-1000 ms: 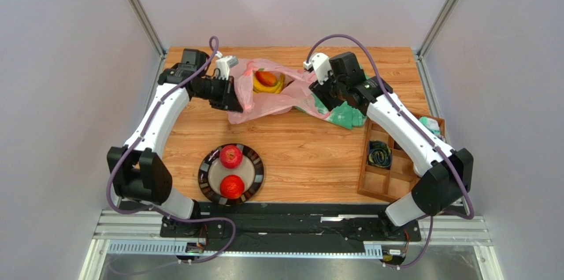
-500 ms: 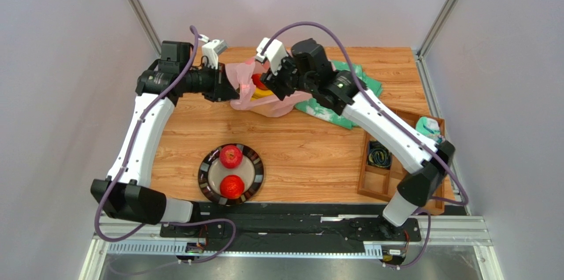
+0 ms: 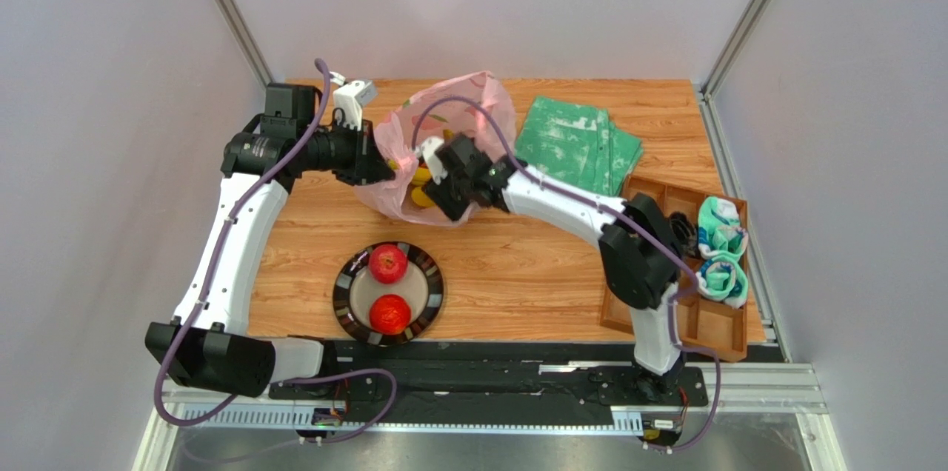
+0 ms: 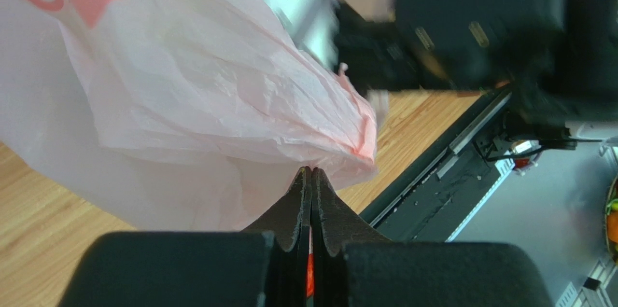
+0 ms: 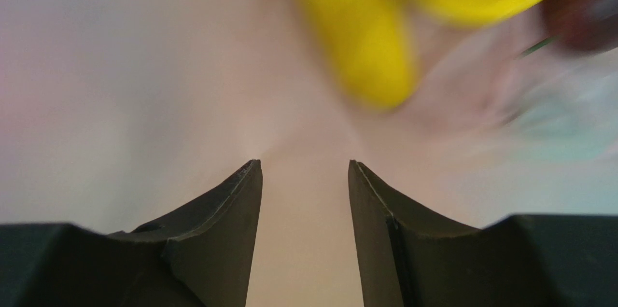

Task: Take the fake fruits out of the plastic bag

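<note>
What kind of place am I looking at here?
Likely a robotics lab test cell: left arm and right arm mounted on a dark rail along a wooden table, aluminium framing with plain grey walls, staged props like the plastic bag.

Right end effector [image 3: 436, 184] sunk in the pink bag [image 3: 451, 104], fingertips lost behind plastic from above, most of the contents hidden, yellow fruit [image 5: 363, 39] smeared and cut off by the top edge up close, dark blob [image 5: 584, 3] in the corner unreadable, right arm [image 4: 464, 24] just a blur.

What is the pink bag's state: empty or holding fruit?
Holding fruit: yellow fake fruits show inside the plastic bag, right ahead of the open right tool.
</note>
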Robot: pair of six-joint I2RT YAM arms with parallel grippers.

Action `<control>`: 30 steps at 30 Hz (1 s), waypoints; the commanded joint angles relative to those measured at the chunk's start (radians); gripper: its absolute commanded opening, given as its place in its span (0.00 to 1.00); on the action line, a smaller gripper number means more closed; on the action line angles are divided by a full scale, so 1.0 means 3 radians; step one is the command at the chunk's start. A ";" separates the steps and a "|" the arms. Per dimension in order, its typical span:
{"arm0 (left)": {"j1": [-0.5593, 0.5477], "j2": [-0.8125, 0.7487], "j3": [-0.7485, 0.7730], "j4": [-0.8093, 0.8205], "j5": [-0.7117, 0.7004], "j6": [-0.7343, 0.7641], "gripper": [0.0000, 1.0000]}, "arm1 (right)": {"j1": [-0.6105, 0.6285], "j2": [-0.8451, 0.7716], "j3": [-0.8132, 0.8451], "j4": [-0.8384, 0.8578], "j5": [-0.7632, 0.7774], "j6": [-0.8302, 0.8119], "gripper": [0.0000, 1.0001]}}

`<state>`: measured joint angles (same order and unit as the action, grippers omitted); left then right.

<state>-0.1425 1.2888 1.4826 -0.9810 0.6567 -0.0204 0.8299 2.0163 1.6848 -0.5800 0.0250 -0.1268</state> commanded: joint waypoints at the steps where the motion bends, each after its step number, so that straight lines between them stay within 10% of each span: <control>1: 0.0035 -0.0057 -0.0084 0.0043 -0.0123 0.0007 0.00 | 0.0521 -0.1023 -0.1145 0.0200 -0.0221 0.0177 0.51; 5: 0.0040 -0.0154 -0.0207 0.0008 -0.0169 0.0042 0.00 | 0.0563 -0.1347 -0.1602 0.0083 -0.0329 0.0249 0.50; 19: 0.0061 -0.0237 -0.0351 -0.0002 -0.0287 0.0063 0.00 | 0.0383 -0.0341 -0.0059 0.0221 -0.0222 0.0127 0.54; 30: 0.0066 -0.0078 0.0002 -0.0008 -0.0266 0.0063 0.00 | 0.0322 0.0172 0.0131 0.0190 0.0131 0.0366 0.61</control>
<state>-0.1284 1.2621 1.4296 -0.9920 0.5671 -0.0166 0.9325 2.0502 1.6951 -0.5369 0.0109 -0.0608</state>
